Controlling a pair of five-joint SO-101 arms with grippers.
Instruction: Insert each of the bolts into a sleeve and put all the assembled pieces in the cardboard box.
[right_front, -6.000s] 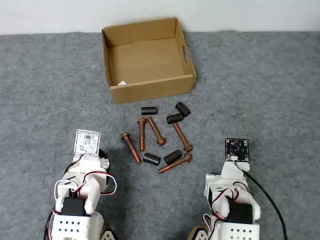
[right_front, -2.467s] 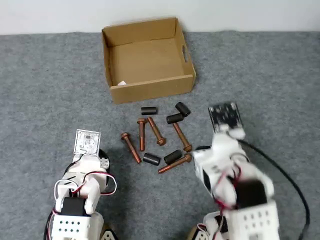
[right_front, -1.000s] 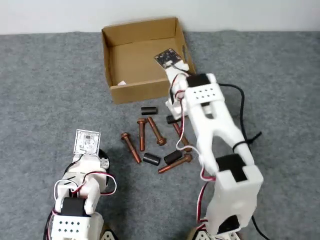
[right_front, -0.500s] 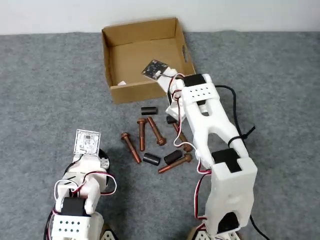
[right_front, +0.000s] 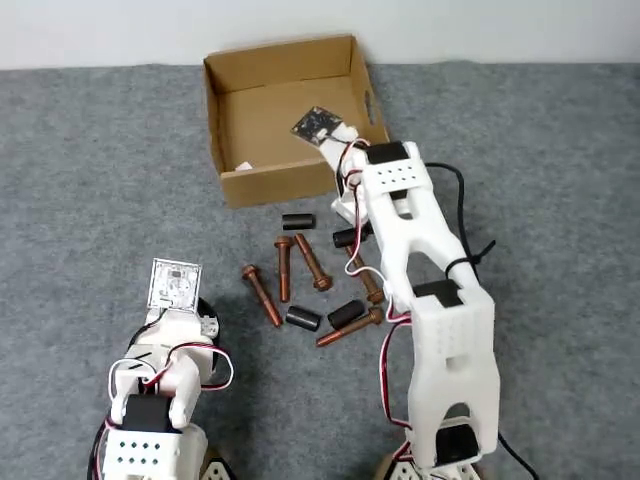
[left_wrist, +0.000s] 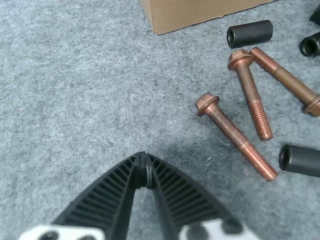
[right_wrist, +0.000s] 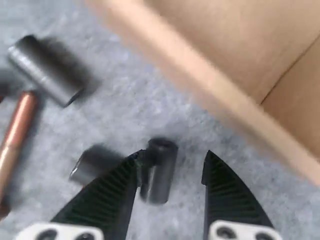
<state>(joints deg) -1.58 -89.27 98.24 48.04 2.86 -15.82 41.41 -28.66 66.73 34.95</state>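
Sleeve (right_wrist: 159, 172) within right tool (right_wrist: 172, 159) (spread)

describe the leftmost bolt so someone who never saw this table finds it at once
From the cardboard box drop to the parts scattered before it. The copper bolt at their left edge lies slanted, head toward the box; no other bolt is nearer the left arm.
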